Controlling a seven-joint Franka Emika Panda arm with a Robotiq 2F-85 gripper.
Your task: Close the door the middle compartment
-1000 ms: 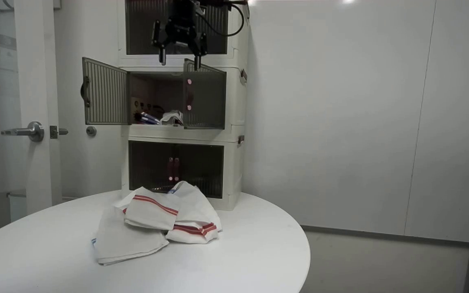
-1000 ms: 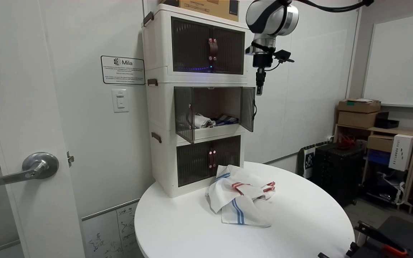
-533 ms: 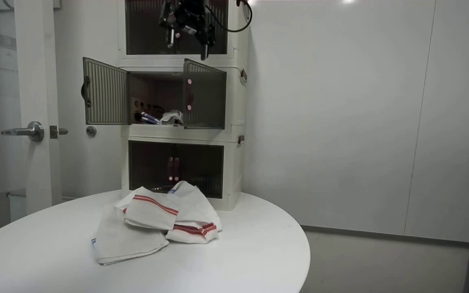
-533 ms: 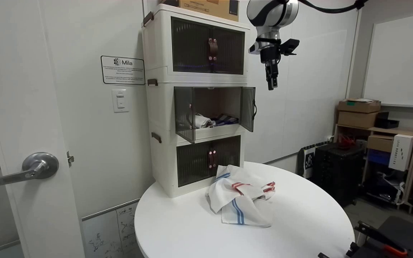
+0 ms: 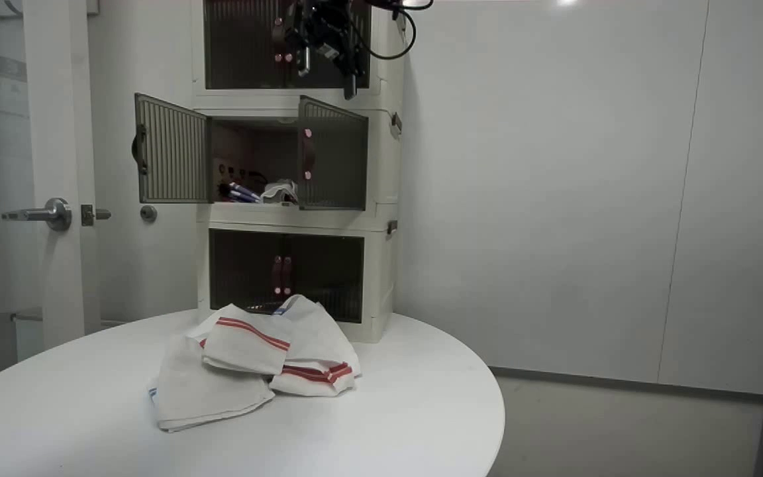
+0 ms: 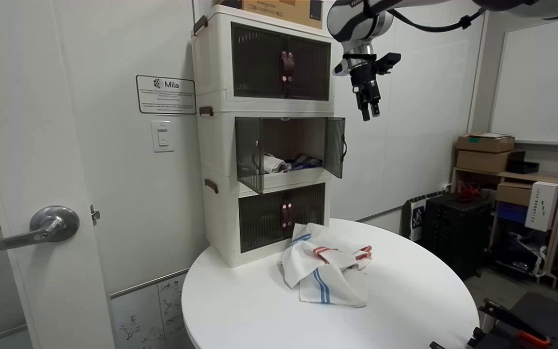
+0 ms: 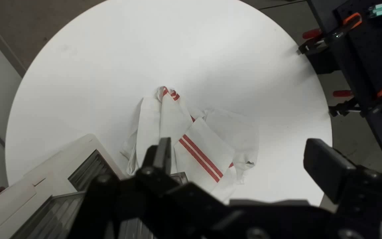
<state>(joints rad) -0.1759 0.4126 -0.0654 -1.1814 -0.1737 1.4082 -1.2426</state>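
The middle compartment [image 5: 249,213] of the white cabinet stands open in both exterior views [image 6: 294,181]. Both dark-tinted leaves are swung outward: the handled left leaf [image 5: 173,151] and the right leaf [image 5: 335,159] in an exterior view; they also show as the near leaf [image 6: 250,155] and the far leaf [image 6: 335,148]. My gripper [image 5: 327,81] is open and empty, pointing down and slightly tilted. It hangs higher than the leaves and apart from them [image 6: 370,114]. In the wrist view my gripper [image 7: 240,151] has wide-spread fingers; its left finger partly hides the cabinet and ribbed leaves.
Crumpled white cloths [image 5: 255,364] with red and blue stripes lie on the round table [image 5: 421,411] before the cabinet. The top cubby [image 6: 259,63] and bottom cubby [image 6: 259,223] are shut. Cloths [image 6: 274,164] lie inside the middle compartment. A cardboard box [image 6: 284,10] sits on top.
My gripper has risen and moved rightward in both exterior views, and it has tilted. It stays open. The door leaves and cloths have not moved.
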